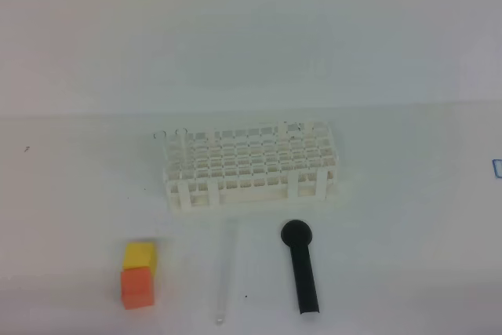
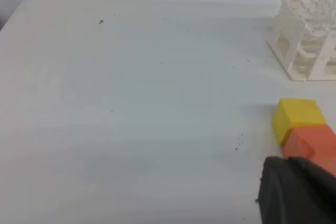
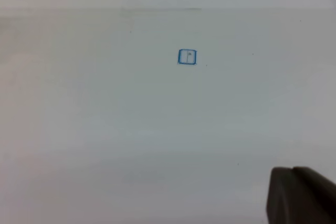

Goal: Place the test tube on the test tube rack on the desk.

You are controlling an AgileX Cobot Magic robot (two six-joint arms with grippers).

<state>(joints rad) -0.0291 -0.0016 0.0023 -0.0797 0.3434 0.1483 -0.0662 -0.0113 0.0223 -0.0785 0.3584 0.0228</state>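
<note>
The test tube (image 1: pixel 227 274) lies flat on the desk (image 1: pixel 392 217), its long axis running almost straight toward and away from me, one end near the test tube rack (image 1: pixel 249 165), the other at the near edge. It is thin clear glass and hard to see; I think the rounded end is the near one. The rack is a white plastic lattice of square holes. My left gripper (image 2: pixel 296 192) and right gripper (image 3: pixel 302 195) are both closed, holding nothing.
</note>
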